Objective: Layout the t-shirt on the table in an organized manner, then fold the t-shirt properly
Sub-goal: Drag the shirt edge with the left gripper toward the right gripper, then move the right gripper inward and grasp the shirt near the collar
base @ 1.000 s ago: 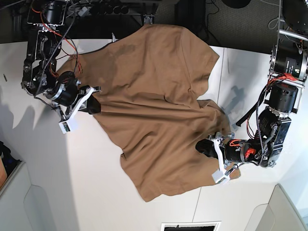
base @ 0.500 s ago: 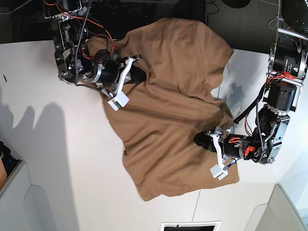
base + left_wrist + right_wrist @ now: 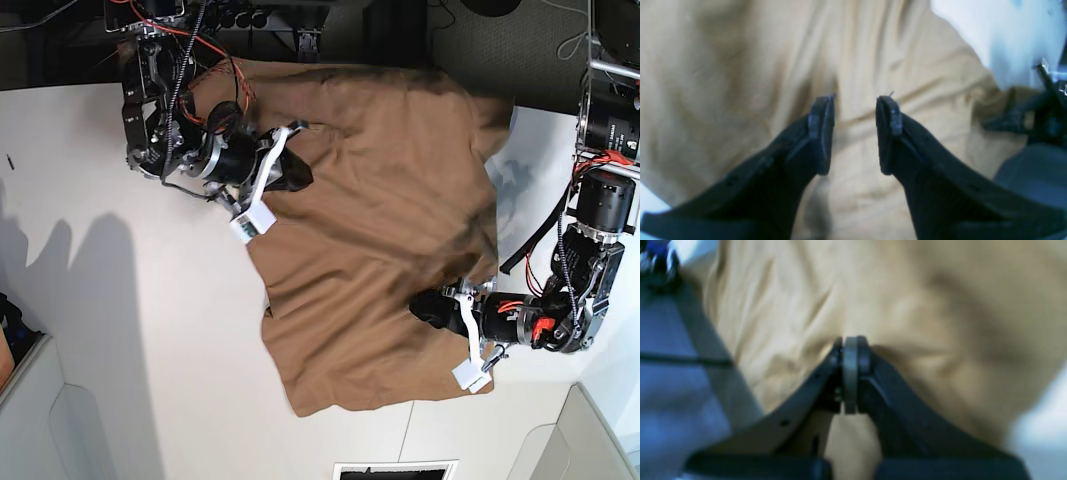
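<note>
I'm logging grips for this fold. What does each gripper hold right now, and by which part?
The right gripper is shut on the t-shirt, apparently pinching a fold near its edge. The left gripper is open above the cloth, holding nothing.

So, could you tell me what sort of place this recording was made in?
Most likely a robotics lab bench: two arms with exposed red wiring work a t-shirt on a plain white table, with dark equipment and cables along the far edge.
</note>
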### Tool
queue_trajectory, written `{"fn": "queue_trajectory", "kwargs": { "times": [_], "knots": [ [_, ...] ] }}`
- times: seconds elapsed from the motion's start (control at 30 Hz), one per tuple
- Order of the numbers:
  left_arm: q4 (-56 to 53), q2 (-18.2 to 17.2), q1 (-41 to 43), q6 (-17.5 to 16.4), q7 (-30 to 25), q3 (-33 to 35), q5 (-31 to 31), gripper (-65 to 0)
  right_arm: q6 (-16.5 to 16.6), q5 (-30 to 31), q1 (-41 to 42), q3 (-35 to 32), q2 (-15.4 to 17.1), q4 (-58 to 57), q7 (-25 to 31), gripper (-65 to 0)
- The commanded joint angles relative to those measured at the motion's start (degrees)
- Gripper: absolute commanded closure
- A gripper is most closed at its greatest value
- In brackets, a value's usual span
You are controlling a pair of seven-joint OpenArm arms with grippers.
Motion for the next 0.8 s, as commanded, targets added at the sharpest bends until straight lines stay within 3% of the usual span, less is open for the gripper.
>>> {"fn": "queue_trajectory", "kwargs": {
  "times": [0.0,0.2,0.4,0.5,0.53,0.63,0.77],
  "knots": [
    [2.6,-0.8,-1.9,-0.4,0.3,-0.4,-2.2,-23.9,0.0,0.8,1.0,2.5,0.2,1.4,1.0,0.0],
    [15.9,-2.1,3.3,-0.4,9.4,-0.4,-9.8,-23.9,0.7,1.1,0.9,15.1,0.4,1.6,-4.7,0.0],
    [27.2,-2.0,12.9,-0.4,10.7,-0.4,-11.7,-23.9,1.3,9.0,-0.3,16.8,5.4,1.6,-8.9,0.0],
    [28.3,-2.0,17.1,-0.4,10.7,-0.4,-11.7,-23.9,1.3,9.1,-1.7,16.8,8.4,1.6,-9.0,-18.6],
    [28.3,-2.0,18.4,-0.4,10.5,-0.4,-11.5,-23.9,1.3,9.5,-2.0,16.8,9.4,1.6,-9.0,-21.9],
    [28.3,-2.0,21.8,-0.4,9.6,-0.4,-10.1,-23.9,1.3,12.3,-2.9,16.5,11.8,1.6,-9.6,-22.3],
    [28.3,-1.6,25.1,-0.4,7.5,-0.4,-8.1,-23.9,2.0,14.4,-3.3,13.8,12.3,1.5,-10.9,-22.3]
  ]
}}
